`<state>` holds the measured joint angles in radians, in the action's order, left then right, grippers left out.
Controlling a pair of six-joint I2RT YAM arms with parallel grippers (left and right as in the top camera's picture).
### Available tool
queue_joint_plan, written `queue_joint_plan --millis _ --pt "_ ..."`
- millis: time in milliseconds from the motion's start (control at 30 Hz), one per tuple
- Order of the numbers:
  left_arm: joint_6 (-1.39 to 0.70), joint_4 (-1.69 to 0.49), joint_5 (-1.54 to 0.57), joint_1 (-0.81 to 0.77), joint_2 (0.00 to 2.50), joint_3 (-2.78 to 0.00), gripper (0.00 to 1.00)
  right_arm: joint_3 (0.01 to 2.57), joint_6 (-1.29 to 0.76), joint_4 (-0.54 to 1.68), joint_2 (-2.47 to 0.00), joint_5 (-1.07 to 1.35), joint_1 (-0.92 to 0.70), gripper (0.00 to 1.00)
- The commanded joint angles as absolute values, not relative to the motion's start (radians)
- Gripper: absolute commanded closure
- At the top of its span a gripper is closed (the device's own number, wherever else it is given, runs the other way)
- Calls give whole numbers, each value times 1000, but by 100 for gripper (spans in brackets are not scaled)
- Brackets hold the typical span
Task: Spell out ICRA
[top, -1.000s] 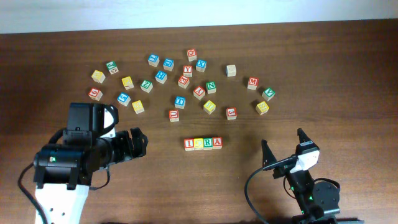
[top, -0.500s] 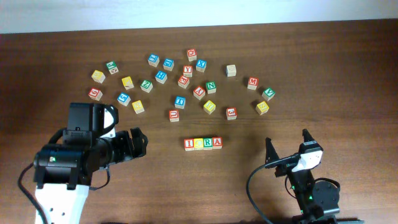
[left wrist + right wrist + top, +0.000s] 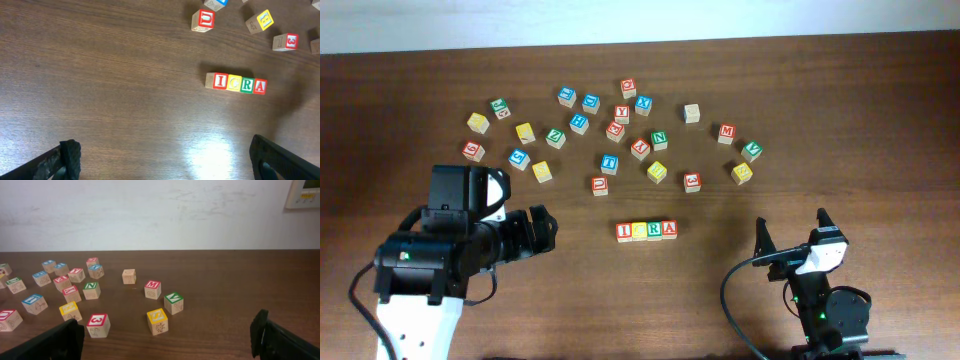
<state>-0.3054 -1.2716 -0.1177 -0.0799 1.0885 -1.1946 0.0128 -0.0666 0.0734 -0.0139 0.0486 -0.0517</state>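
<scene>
Now ICRA (image 3: 647, 230) row lies left-right, reading toward right; left gripper (image 3: 544, 229), right gripper (image 3: 791, 224) fingers spread.

A dark wood table (image 3: 860, 110) carries scattered cubes (image 3: 579, 123) in a loose arc across the upper middle of the overhead view. A plain cube (image 3: 692, 113) sits alone right of centre. Further right, a red M cube (image 3: 726, 132), a green cube (image 3: 751, 150) and a yellow cube (image 3: 742, 173) lie near each other without touching. A red 3 cube (image 3: 692, 181) is at the arc's lower edge, with a green N cube (image 3: 660, 139) up and left of it. A white wall (image 3: 150, 215) runs behind the table. A beige box (image 3: 305, 192) is cut off by the upper right corner of the right wrist view.
</scene>
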Motion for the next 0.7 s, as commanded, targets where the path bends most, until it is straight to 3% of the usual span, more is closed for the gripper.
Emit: queue_joint_plan --millis 0,667 --pt "-301 -1270 -107 -76 1090 -1190 1 6 -59 79 -3 31 -43 2" --pt "-301 -1270 -107 -75 1090 -1190 1 6 11 81 -4 -5 -45 2"
